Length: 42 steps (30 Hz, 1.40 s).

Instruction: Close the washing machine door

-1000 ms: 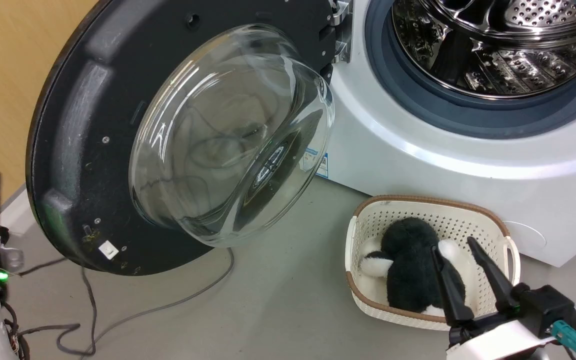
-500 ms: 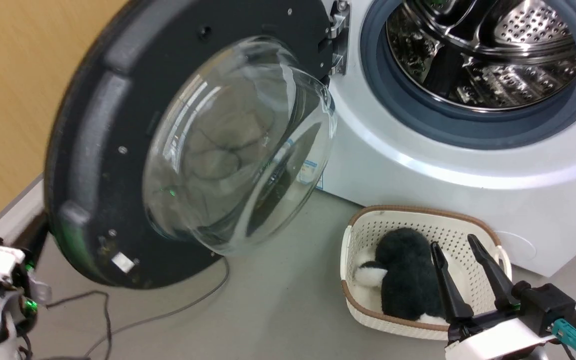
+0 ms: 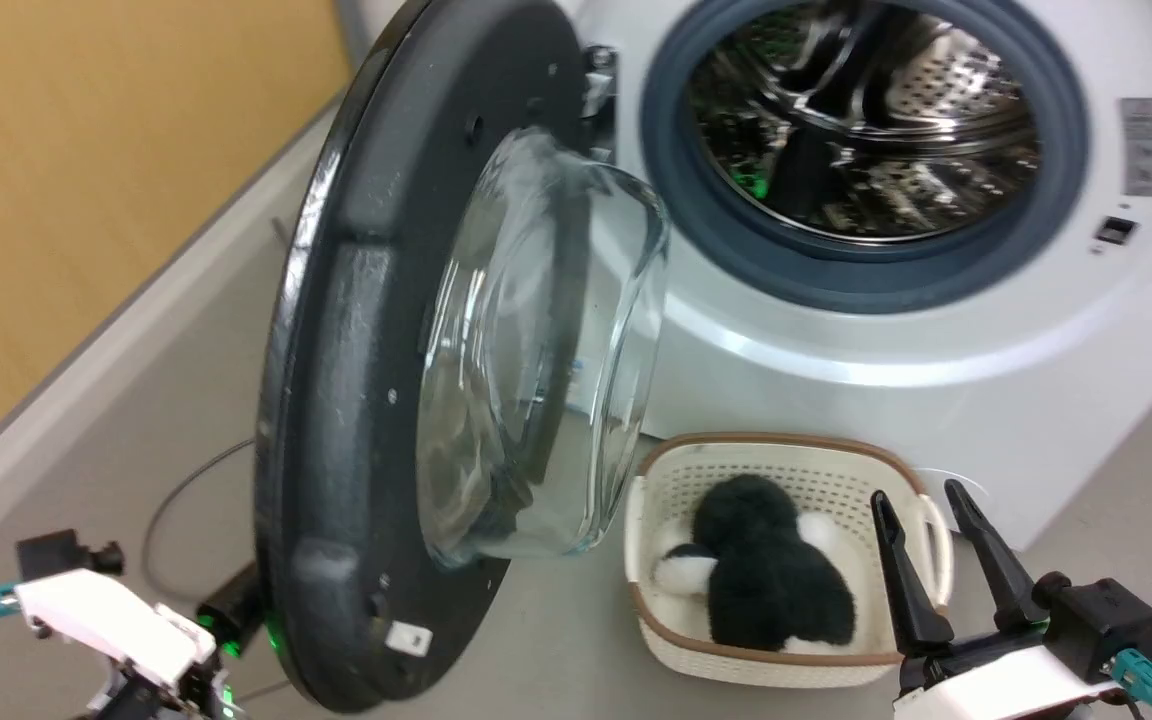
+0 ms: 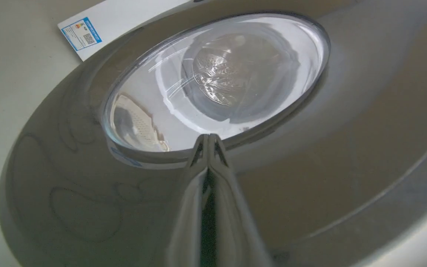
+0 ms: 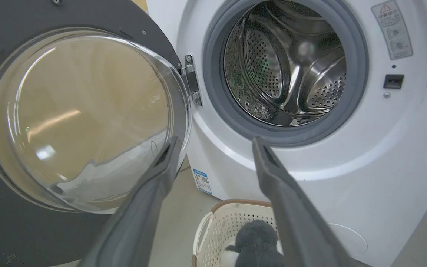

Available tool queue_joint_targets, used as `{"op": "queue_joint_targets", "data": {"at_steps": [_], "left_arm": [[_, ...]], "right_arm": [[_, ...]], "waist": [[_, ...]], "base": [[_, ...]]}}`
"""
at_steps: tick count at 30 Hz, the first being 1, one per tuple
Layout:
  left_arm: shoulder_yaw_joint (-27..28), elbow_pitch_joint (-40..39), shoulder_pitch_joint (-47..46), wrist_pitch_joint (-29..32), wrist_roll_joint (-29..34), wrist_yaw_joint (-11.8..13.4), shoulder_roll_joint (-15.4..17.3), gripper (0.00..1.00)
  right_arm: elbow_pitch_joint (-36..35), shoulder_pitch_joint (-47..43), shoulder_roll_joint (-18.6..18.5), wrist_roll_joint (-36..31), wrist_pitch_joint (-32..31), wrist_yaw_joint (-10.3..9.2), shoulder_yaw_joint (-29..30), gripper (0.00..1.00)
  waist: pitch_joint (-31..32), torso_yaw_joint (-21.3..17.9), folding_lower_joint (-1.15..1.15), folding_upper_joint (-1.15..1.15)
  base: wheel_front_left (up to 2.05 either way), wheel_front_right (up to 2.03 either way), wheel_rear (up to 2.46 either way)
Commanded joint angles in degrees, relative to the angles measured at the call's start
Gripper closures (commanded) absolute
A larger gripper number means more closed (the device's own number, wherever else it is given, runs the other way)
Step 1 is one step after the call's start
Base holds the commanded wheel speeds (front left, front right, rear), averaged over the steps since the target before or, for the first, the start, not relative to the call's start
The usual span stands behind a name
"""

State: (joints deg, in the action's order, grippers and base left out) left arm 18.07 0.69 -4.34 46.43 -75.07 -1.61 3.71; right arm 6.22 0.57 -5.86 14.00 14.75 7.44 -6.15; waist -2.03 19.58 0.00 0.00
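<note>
While the door (image 3: 356,330) stands swung out from the washing machine (image 3: 836,340), hinged just left of its drum opening (image 3: 856,130) and nearly edge-on to me, my left claw (image 4: 208,141) is pinched together, empty, tips against the door's glossy outer face. My right claw (image 3: 914,492) is spread wide, holding nothing, near a basket (image 3: 661,480) with a plush toy (image 3: 766,590) in front of the washing machine.

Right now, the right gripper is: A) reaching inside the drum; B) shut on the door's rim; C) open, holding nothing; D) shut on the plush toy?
C: the right gripper has its jaws spread with nothing between them, and it is clear of the washing machine door.
</note>
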Motion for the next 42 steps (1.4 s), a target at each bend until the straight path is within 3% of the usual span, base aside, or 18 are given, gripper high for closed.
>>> {"op": "queue_joint_targets", "data": {"at_steps": [1,10,22,31,42], "left_arm": [[-0.8,-0.8,0.8,0.2,-0.6,0.2,-0.6,1.0],[-14.4,-7.1,6.7,-8.4,-10.0,2.2,-0.8,1.0],[-26.6,-3.4,1.4,-18.8,-12.5,-0.9,-0.8,1.0],[-29.6,4.5,-10.8,-32.2,-13.0,-2.7,-0.8,1.0],[-29.6,15.4,-24.5,-41.8,-10.5,-3.2,-0.8,1.0]], "right_arm": [[-0.1,-0.4,0.1,-0.5,0.2,0.05,0.1,0.0],[-0.2,-0.1,-0.8,-0.8,0.2,0.05,-0.1,0.0],[-1.2,2.2,-0.8,-0.7,0.2,0.05,0.4,0.0],[-1.5,3.2,1.0,-0.2,0.2,0.05,0.1,0.0],[-1.3,4.1,2.4,0.2,0.2,0.05,-1.0,0.0]], "waist": [[0.3,-1.6,0.0,0.0],[-1.5,-10.9,0.0,0.0],[-7.8,-26.9,0.0,0.0],[-11.9,-36.7,0.0,0.0],[-14.1,-42.0,0.0,0.0]], "base": [[0.0,0.0,0.0],[0.0,0.0,0.0],[0.0,0.0,0.0],[0.0,0.0,0.0],[0.0,0.0,0.0]]}}
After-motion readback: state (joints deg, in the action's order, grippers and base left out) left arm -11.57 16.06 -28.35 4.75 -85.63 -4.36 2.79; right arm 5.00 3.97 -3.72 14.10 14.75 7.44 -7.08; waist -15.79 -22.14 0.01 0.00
